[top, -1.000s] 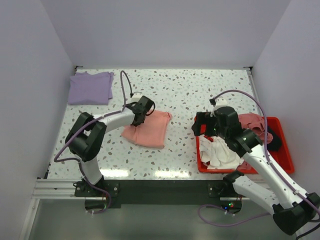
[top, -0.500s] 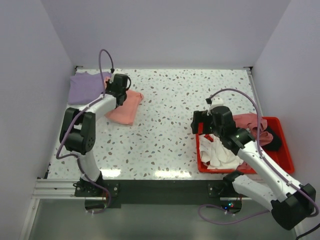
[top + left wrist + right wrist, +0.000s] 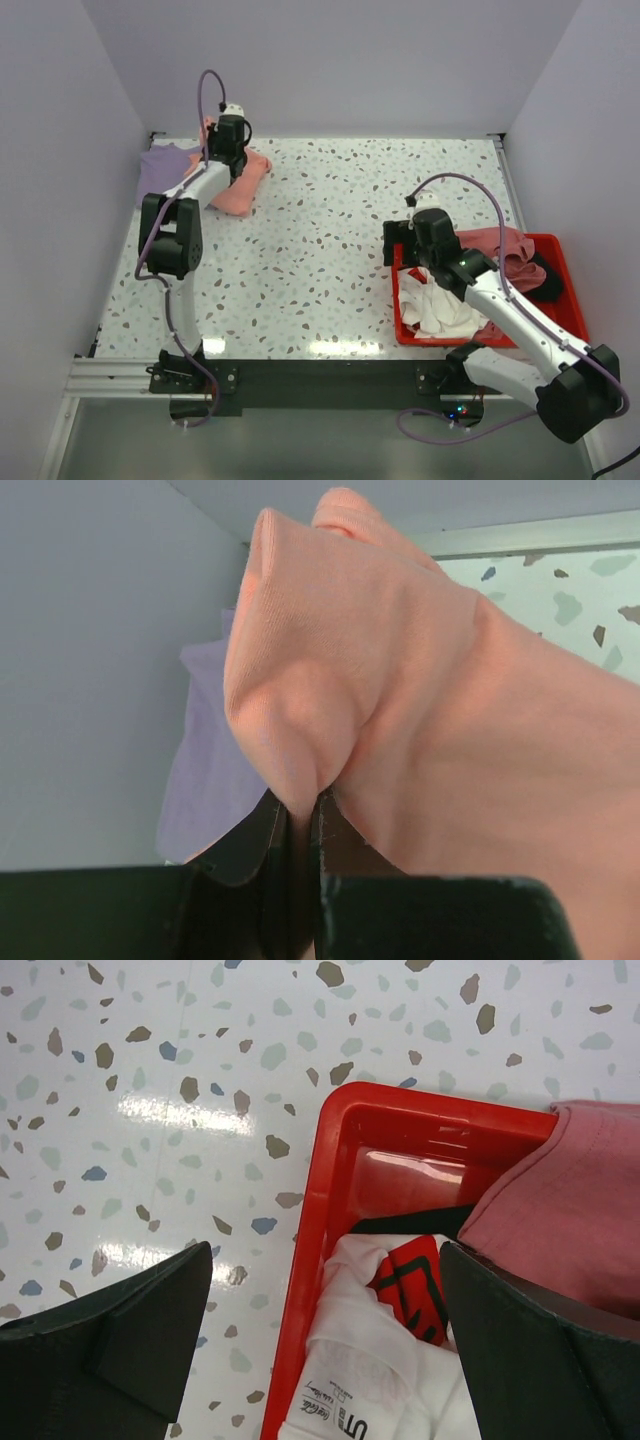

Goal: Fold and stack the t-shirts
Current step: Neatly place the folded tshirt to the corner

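My left gripper (image 3: 226,150) is shut on the folded salmon-pink t-shirt (image 3: 240,182) at the far left of the table, right beside the folded lavender t-shirt (image 3: 162,172). In the left wrist view the pink cloth (image 3: 430,700) fills the frame, pinched between the shut fingers (image 3: 250,850), with the lavender shirt (image 3: 205,770) behind it. My right gripper (image 3: 405,258) is open and empty above the far-left corner of the red bin (image 3: 399,312). The right wrist view shows a white t-shirt (image 3: 370,1380), a dusty pink one (image 3: 570,1210) and black cloth (image 3: 410,1224) in the bin (image 3: 320,1250).
The red plastic bin stands at the right edge of the speckled table (image 3: 330,250). White walls close in the back and both sides. The black rail (image 3: 330,378) with both arm bases runs along the near edge.
My left gripper has carried the salmon-pink t-shirt from the table's middle left to the far left corner, next to the lavender one. The right gripper has shifted slightly over the bin's corner.
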You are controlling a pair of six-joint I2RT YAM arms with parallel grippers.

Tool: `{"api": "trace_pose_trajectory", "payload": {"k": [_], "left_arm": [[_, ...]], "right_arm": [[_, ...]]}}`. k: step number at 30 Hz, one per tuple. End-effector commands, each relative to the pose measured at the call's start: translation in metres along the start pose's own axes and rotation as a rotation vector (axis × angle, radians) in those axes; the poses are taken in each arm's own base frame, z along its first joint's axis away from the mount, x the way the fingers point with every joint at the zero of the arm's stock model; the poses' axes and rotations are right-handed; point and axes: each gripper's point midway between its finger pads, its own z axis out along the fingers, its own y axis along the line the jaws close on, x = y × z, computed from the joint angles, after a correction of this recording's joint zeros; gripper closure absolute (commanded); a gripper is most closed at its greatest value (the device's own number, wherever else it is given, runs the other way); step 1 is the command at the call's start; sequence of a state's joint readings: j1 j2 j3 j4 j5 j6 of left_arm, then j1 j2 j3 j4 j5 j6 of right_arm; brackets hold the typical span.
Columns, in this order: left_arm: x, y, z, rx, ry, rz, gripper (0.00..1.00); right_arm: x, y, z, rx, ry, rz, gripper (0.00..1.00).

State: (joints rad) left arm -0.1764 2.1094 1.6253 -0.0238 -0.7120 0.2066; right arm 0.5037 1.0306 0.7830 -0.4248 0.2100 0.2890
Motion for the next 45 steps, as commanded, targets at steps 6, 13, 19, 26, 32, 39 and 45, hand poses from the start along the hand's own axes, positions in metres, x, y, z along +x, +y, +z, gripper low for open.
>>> {"api": "trace_pose_trajectory", "payload": {"k": [6,13,19,26,32,39,45], "left_arm": [[-0.078,0.037,0.002,-0.038,-0.16,-0.086,1.0],[-0.102,0.06,-0.01,-0.057,-0.195,-0.078,1.0],[-0.121,0.079,-0.024,-0.055,-0.241,-0.098,1.0],[-0.129,0.088,-0.042,-0.008,-0.255,-0.131,1.0],[-0.136,0.098,-0.051,-0.004,-0.273,-0.154,1.0],[-0.124,0.097,-0.039,0.009,-0.251,-0.18,1.0],[-0.096,0.083,-0.012,0.013,-0.187,-0.166,1.0]], "right_arm": [[-0.012,-0.013,0.004,0.082,-0.037,-0.019,0.01],[-0.008,-0.014,0.007,0.091,-0.014,-0.026,0.01],[-0.005,-0.017,0.009,0.108,0.003,-0.023,0.01],[-0.002,-0.017,0.01,0.111,0.012,-0.025,0.01],[0.0,-0.019,0.012,0.126,0.025,-0.026,0.01],[0.004,-0.021,0.014,0.14,0.044,-0.03,0.01],[0.003,-0.023,0.015,0.153,0.048,-0.033,0.01]]}}
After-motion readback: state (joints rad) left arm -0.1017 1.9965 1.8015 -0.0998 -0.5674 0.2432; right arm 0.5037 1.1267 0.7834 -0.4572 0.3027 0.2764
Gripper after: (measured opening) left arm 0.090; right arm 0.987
